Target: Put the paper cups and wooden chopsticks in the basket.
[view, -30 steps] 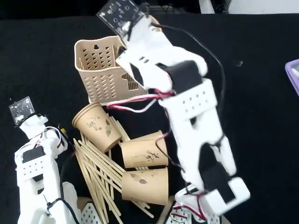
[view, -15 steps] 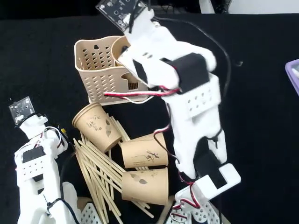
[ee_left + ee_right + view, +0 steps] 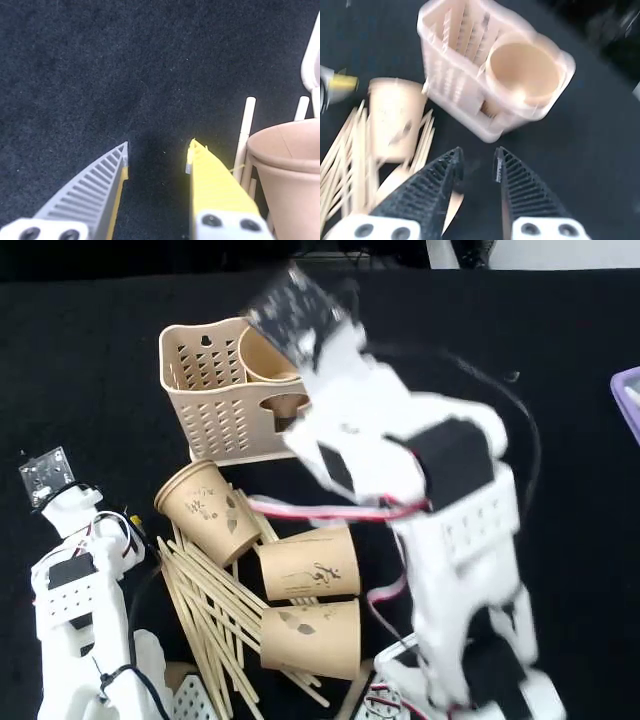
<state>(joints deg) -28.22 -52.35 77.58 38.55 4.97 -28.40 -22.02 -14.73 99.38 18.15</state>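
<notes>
The beige slotted basket stands at the back left with one paper cup upright inside it. Three more paper cups lie on their sides over a fan of wooden chopsticks. In the right wrist view my right gripper hangs open and holds nothing, above the cloth just in front of the basket and its cup. My left gripper is open and holds nothing, low over bare cloth beside a lying cup and chopstick ends.
The right arm stands tall over the middle of the black cloth and hides the ground to the right of the cups. The left arm sits at the near left. A purple object touches the right edge.
The right arm has drawn back from over the basket toward the near right, leaving the cup inside it. The left arm has not moved.
</notes>
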